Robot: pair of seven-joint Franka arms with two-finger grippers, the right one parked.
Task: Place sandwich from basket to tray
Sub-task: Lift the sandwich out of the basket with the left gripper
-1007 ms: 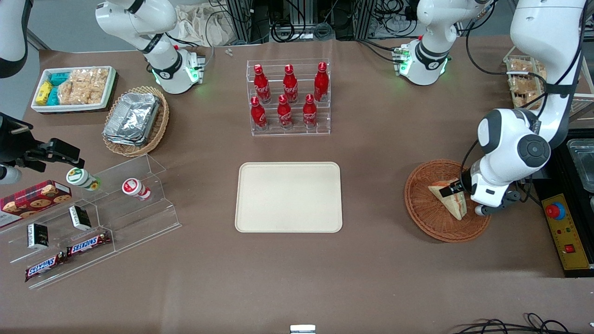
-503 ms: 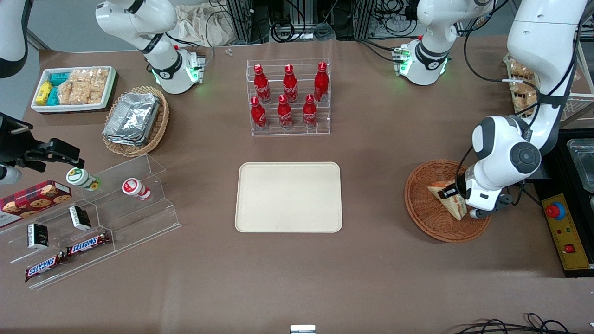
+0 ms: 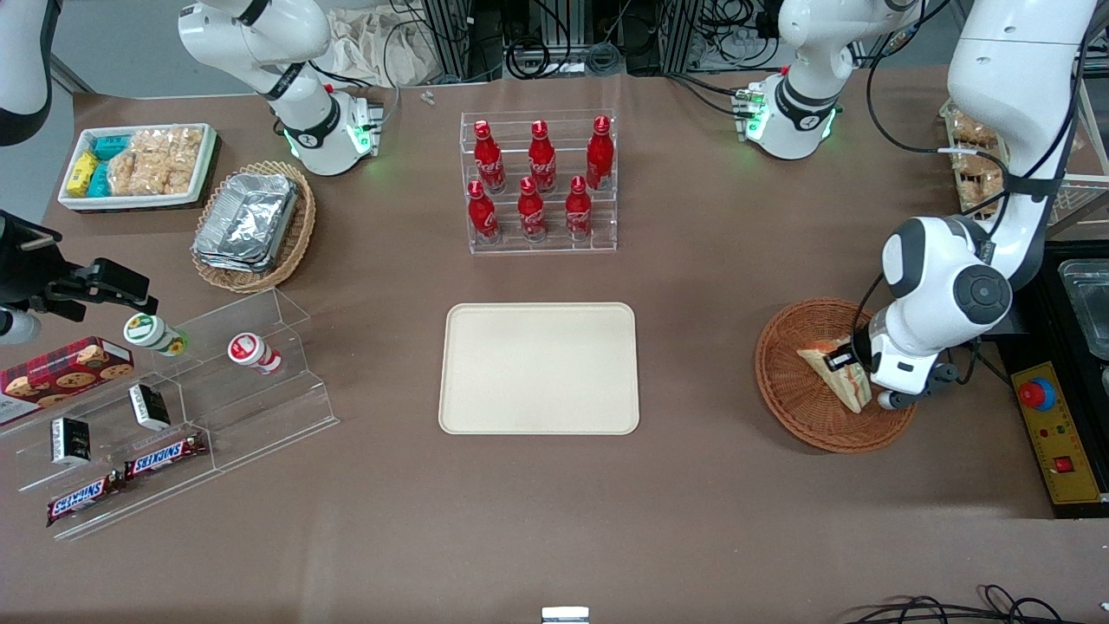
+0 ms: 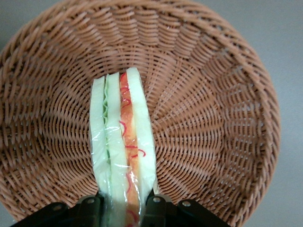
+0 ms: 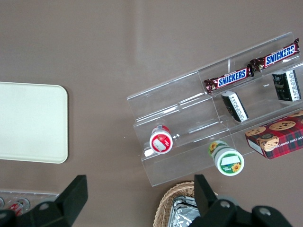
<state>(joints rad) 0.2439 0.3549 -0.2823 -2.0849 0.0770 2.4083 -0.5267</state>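
The sandwich [image 3: 833, 374] is a wrapped white-bread wedge with red and green filling, standing on edge in the reddish-brown wicker basket [image 3: 801, 407] toward the working arm's end of the table. My left gripper [image 3: 851, 368] is down in the basket, closing on the sandwich. In the left wrist view the sandwich [image 4: 123, 142] stands between the two black fingers [image 4: 92, 208] of my gripper [image 4: 124, 208], which press both bread faces, with the basket weave [image 4: 213, 118] all round. The cream tray [image 3: 539, 367] lies bare at the table's middle, beside the basket.
A clear rack of red bottles [image 3: 539, 184] stands farther from the front camera than the tray. A tan basket of foil containers [image 3: 251, 224], a white snack bin [image 3: 139, 165] and a clear stepped snack stand [image 3: 173, 407] lie toward the parked arm's end. An emergency-stop box [image 3: 1053, 433] sits beside the basket.
My left gripper and wrist shifted a little toward the tray over the basket, and the fingers closed on the sandwich. In the last half second the gripper was still moving and closing on it.
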